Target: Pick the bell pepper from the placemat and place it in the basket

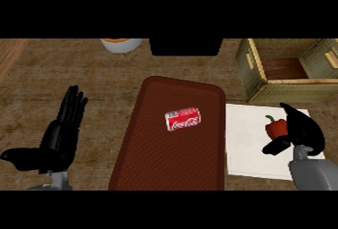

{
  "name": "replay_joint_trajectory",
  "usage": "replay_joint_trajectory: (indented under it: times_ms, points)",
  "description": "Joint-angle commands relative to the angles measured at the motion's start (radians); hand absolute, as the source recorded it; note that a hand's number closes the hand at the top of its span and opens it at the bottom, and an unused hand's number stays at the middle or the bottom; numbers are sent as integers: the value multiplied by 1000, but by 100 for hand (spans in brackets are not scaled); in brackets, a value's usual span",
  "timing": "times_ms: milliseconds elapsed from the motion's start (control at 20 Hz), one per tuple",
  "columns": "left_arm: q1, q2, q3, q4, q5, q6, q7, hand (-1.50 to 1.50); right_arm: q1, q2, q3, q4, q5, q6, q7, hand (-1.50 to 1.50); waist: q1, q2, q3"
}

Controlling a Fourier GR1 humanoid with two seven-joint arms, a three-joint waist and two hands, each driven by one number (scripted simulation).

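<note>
Brown, wood-grained table (pixel 40 76) fills the view, and things on it are taken from left to right. At the left edge the left hand (pixel 61 129) is held open with its fingers straight and pointing up the view, nothing in it; it is resting, well apart from everything the task concerns. A white bowl with something orange in it (pixel 120 44) is cut off by the upper edge, and beside it a black block (pixel 185 46) is seen. Down the middle a long dark red mat (pixel 142 156) is laid, with a red Coca-Cola can (pixel 183 119) lying on its side on it. Further right a white placemat (pixel 247 154) is spread, and the red bell pepper (pixel 275 128) sits near its middle, green stem pointing up the view. The right hand (pixel 302 134) is set against the pepper's right side, fingers arched over it and thumb reaching under its lower edge; whether the pepper is actually clasped cannot be told. The wicker basket (pixel 260 91) stands just above the placemat, so the carry is judged short and straight up the view, with only the basket's near wall to be cleared
</note>
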State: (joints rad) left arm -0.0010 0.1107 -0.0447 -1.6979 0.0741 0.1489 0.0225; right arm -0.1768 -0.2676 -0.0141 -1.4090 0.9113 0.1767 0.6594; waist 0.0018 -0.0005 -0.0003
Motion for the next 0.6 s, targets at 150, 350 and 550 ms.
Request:
replay_joint_trajectory:
  times_ms: [150,350,550]
  points:
    - [8,-37,-23,61,-45,3,-68,0,13,-30,57,49,38,44,-104,150,0,1,0]
    - [-38,-14,21,8,-18,-9,29,0,27,-27,54,51,67,29,-126,150,-1,0,0]
    - [-43,-14,26,17,-14,-25,34,0,18,-71,34,36,65,64,-173,150,-2,0,0]
